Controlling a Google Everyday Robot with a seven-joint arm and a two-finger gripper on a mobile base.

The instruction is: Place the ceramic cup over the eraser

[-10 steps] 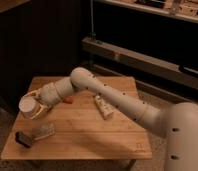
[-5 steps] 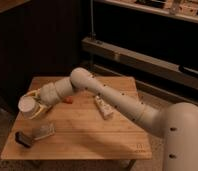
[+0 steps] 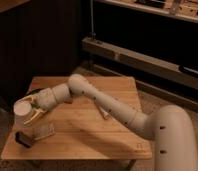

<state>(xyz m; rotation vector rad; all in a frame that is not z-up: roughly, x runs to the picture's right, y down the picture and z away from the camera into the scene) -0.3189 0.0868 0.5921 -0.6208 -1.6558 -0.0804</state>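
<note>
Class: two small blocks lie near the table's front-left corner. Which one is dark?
The eraser, nearest the corner: almost black, while its neighbour, the pale grey piece, is light. The gripper holds the ceramic cup near them.

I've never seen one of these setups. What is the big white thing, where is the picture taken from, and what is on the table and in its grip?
The white machine is a robot standing at the right, with one long jointed arm reaching left across a wooden table. There is only one picture, taken from higher up and looking down on the table. At the arm's tip is its claw, shut on a plain white cup near the table's left edge. In front of the cup, nearer the camera, lie a small dark eraser and a pale flat piece beside it. The cup is not yet over the eraser.
</note>
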